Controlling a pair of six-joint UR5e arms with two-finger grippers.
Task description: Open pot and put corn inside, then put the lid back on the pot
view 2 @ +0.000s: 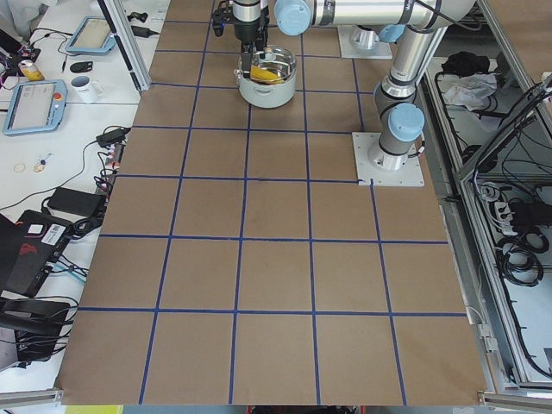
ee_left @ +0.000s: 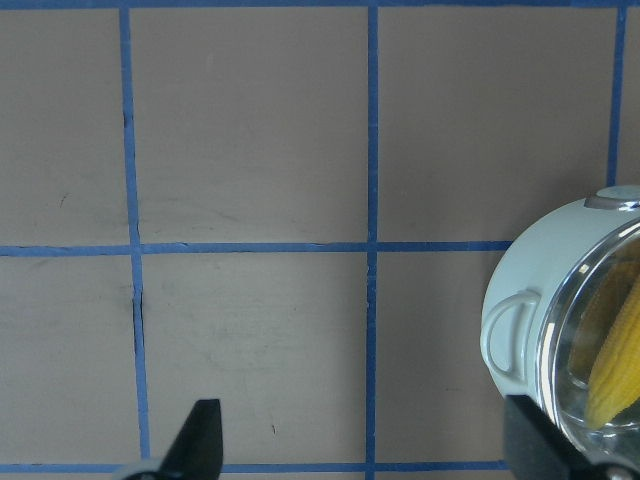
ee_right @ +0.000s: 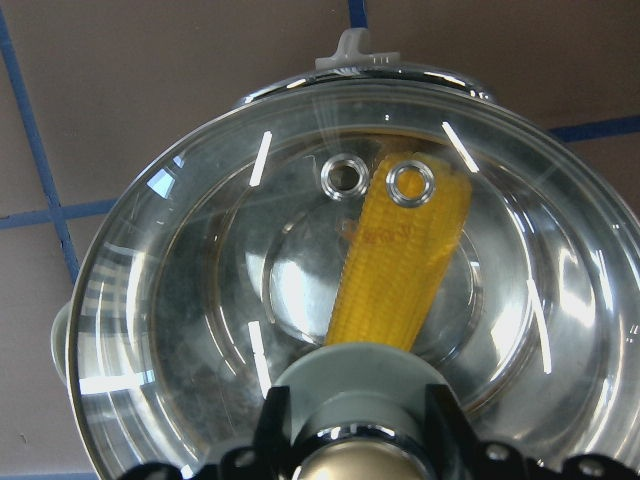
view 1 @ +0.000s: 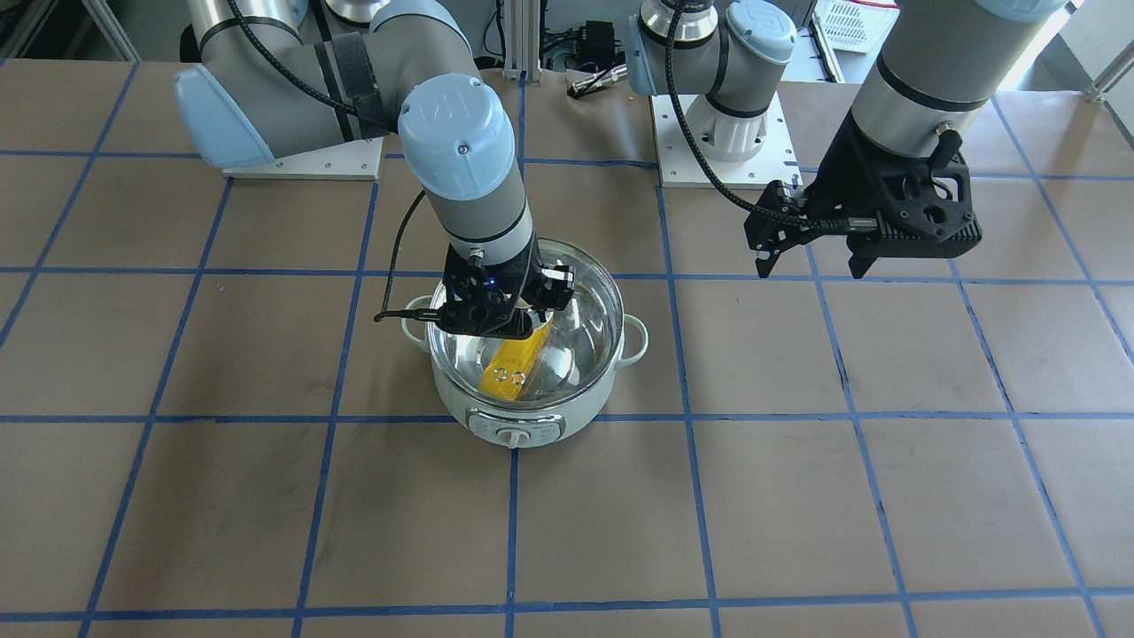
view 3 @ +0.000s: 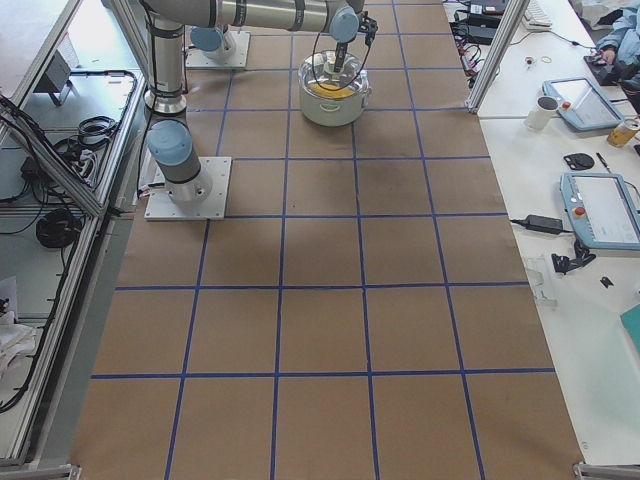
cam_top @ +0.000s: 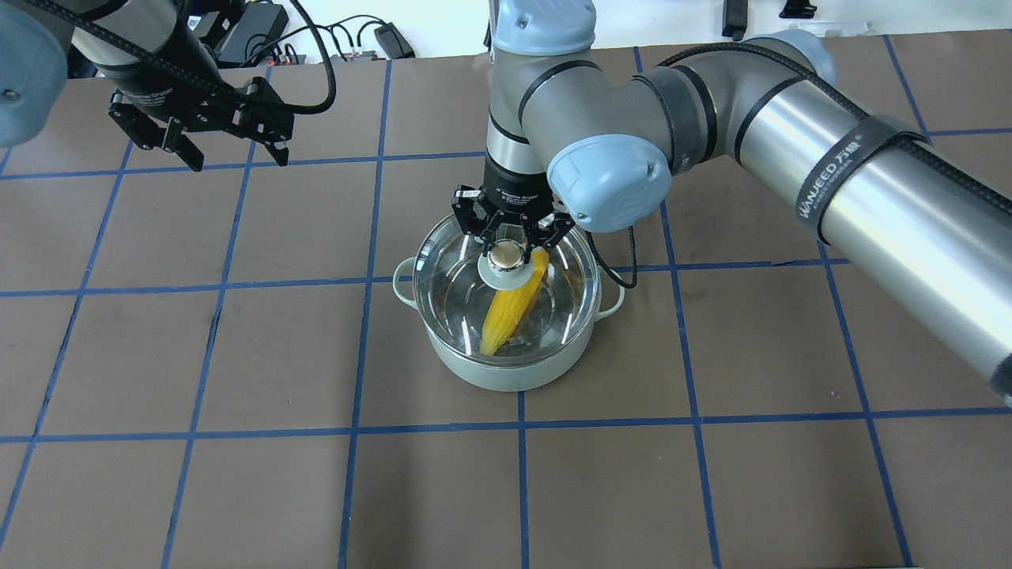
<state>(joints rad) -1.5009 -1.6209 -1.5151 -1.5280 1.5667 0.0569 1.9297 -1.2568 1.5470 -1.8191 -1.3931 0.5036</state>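
Right gripper [cam_top: 510, 243] clamped on the lid [cam_top: 451, 269] over the pot [cam_top: 506, 371], corn [cam_top: 506, 312] inside.

In the overhead view the mint-green pot stands near the middle of the table [cam_top: 237, 356]. The yellow corn lies slantwise on its steel floor, the pointed end toward 7 o'clock and the blunt end toward 1 o'clock. The glass lid covers the pot's mouth, though the views do not show whether it rests on the rim. The right gripper comes down from 12 o'clock, its fingers pressed against either side of the shiny knob [cam_top: 506, 257]. In the right wrist view the corn shows through the glass below the two vent holes [ee_right: 345, 177]. The left gripper [cam_top: 233, 150] hovers above the table well apart from the pot, at about 10 o'clock from it, with its jaws spread wide.
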